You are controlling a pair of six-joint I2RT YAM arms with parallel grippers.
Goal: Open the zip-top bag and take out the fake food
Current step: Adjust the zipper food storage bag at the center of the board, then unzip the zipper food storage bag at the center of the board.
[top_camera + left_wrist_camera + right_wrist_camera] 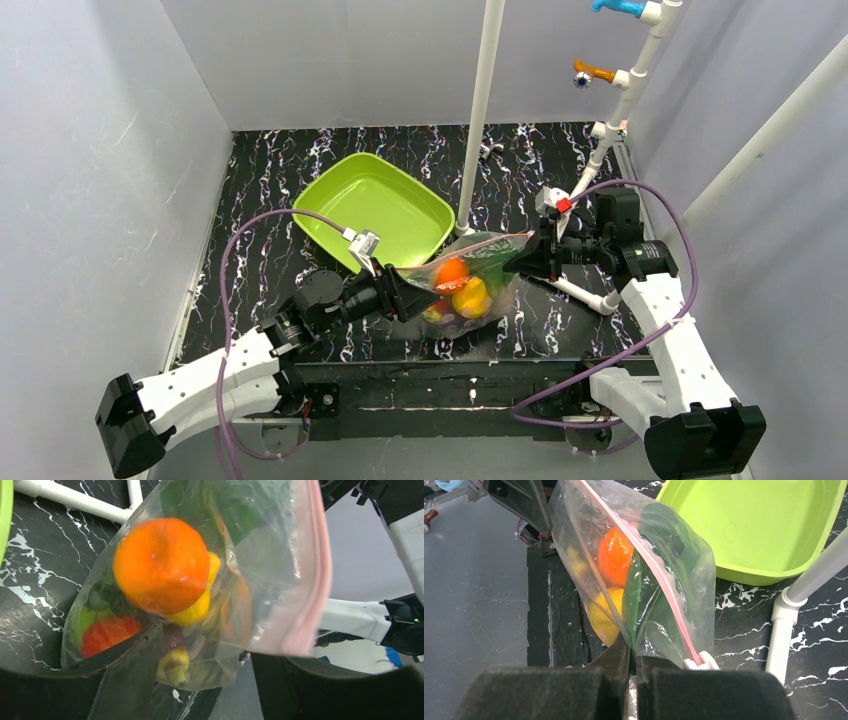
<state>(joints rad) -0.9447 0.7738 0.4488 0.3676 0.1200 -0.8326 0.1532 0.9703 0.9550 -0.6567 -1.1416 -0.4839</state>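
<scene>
All food point(161, 565): kept inside the bag point(280, 580); none removed.
Left gripper point(210, 672): spread around bag.
Right gripper point(633, 657): clamped on bag.

A lab test booth: plain grey walls point(100, 150), white pipe frame point(480, 110), marbled black tabletop point(270, 170)

Zip-top bag point(470, 285): clear and glossy, with a pink zip strip point(320, 570) along one edge. Through the plastic showed an orange point(161, 565), bright orange; a lemon point(197, 611), yellow; a red fruit point(107, 634); a green apple point(79, 622), pale green; a leafy green point(664, 540), dark green. Tray point(375, 205), far left: plain lime-green. Table point(270, 170): black, marbled with white and faint purple veins. Pipes point(482, 110) were white, one blue fitting point(620, 6), one orange fitting point(595, 71). Cables point(229, 275) purple. Arms point(680, 340) white and black. Walls point(100, 150) pale grey.
</scene>
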